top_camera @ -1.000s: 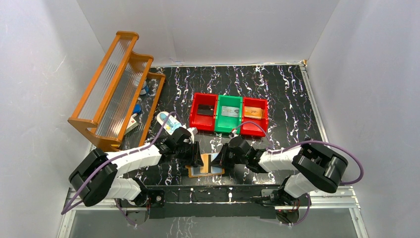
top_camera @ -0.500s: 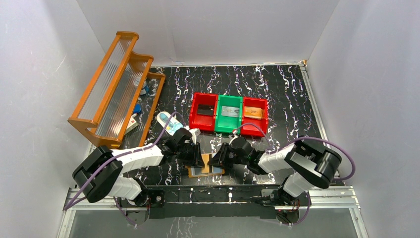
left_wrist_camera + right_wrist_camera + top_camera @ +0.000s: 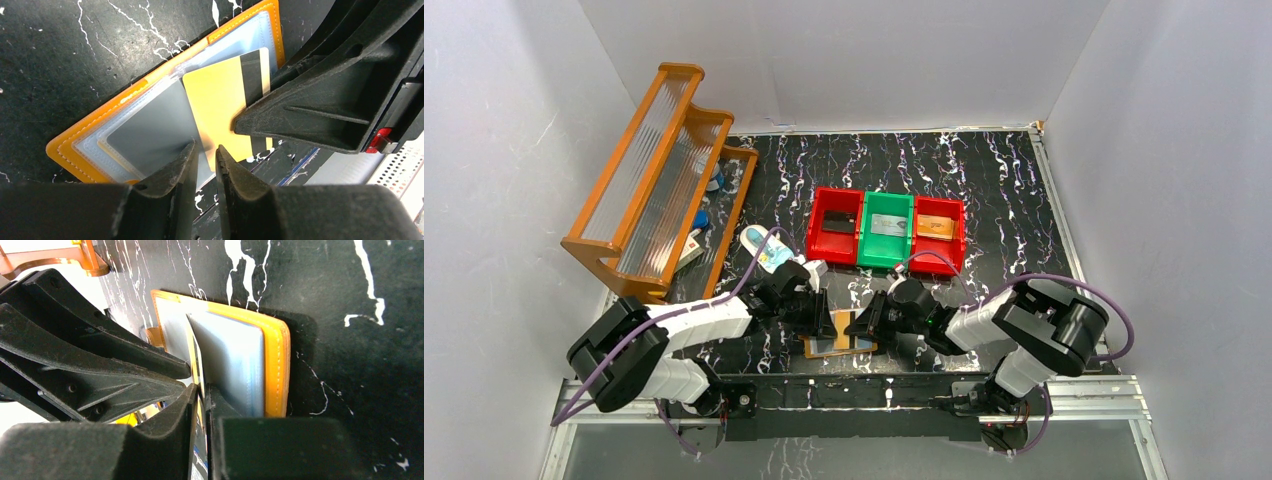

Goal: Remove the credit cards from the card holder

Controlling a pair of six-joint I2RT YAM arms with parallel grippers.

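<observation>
Now left gripper (image 3: 205,151) is slightly open over pale blue-grey shiny plastic card (image 3: 150,132), right gripper (image 3: 202,390) clamps yellow black-striped plastic card (image 3: 220,95); both cards partly inside flat orange rectangular card holder (image 3: 62,150) on black marbled table (image 3: 50,50).

From above, the left gripper (image 3: 824,324) and right gripper (image 3: 857,325) are covering part of the flat orange card holder (image 3: 824,350), leaving its middle and six o'clock edge showing. Items in the red and green plastic bins (image 3: 861,228) are looking too small to identify. At the left wrist, the right gripper is hiding the four o'clock corner of a yellow card with a dark stripe (image 3: 217,100). At the right wrist, a thin card edge (image 3: 196,365) between the fingers (image 3: 165,440) is blurring, leaving contact unclear.
</observation>
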